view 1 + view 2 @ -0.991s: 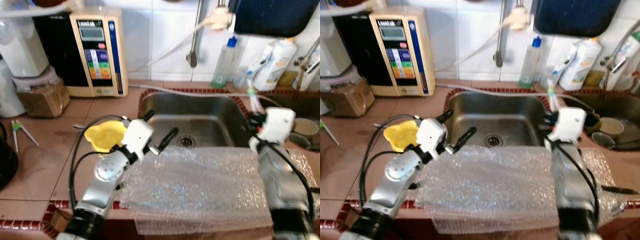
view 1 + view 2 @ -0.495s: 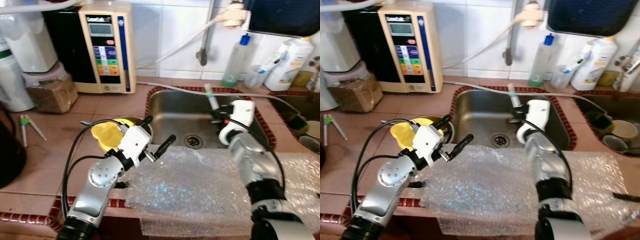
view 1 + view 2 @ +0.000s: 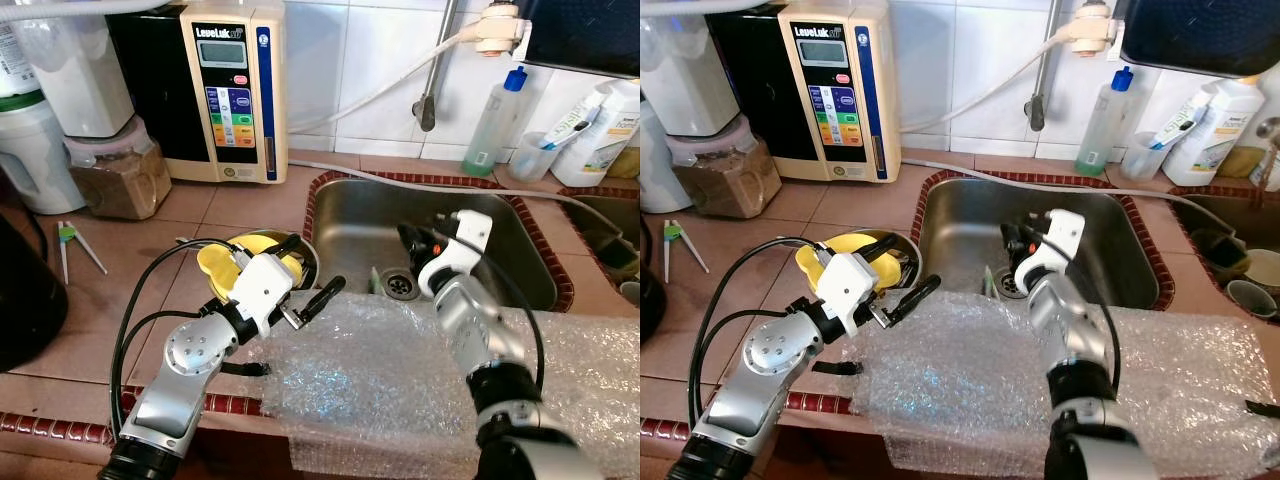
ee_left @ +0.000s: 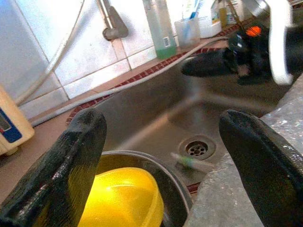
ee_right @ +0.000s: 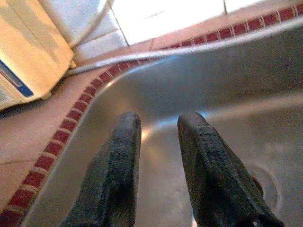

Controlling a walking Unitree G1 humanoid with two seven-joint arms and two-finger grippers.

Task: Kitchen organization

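Observation:
My right gripper (image 3: 408,238) hangs low over the steel sink (image 3: 500,255), its fingers (image 5: 125,156) a little apart with nothing between them. A green and white toothbrush (image 3: 987,280) lies on the sink floor beside the drain (image 3: 402,285). At the sink's left edge my left gripper (image 3: 306,271) is open and empty. It hovers just past a metal bowl (image 3: 300,262) holding a yellow cup-like piece (image 3: 222,268). In the left wrist view that yellow piece (image 4: 123,198) lies below the wide-open fingers (image 4: 78,156). A bubble wrap sheet (image 3: 400,380) covers the counter's front edge.
A beige water machine (image 3: 235,90) and a jar of brown grains (image 3: 118,178) stand at the back left. A green soap bottle (image 3: 495,120) and a cup of brushes (image 3: 535,152) line the wall. Tongs (image 3: 75,245) lie at the left, and cups (image 3: 1250,292) sit in a second basin at the right.
My right gripper swung left and down into the sink and let go of the toothbrush, which now lies by the drain. The camera shifted; my left arm barely moved.

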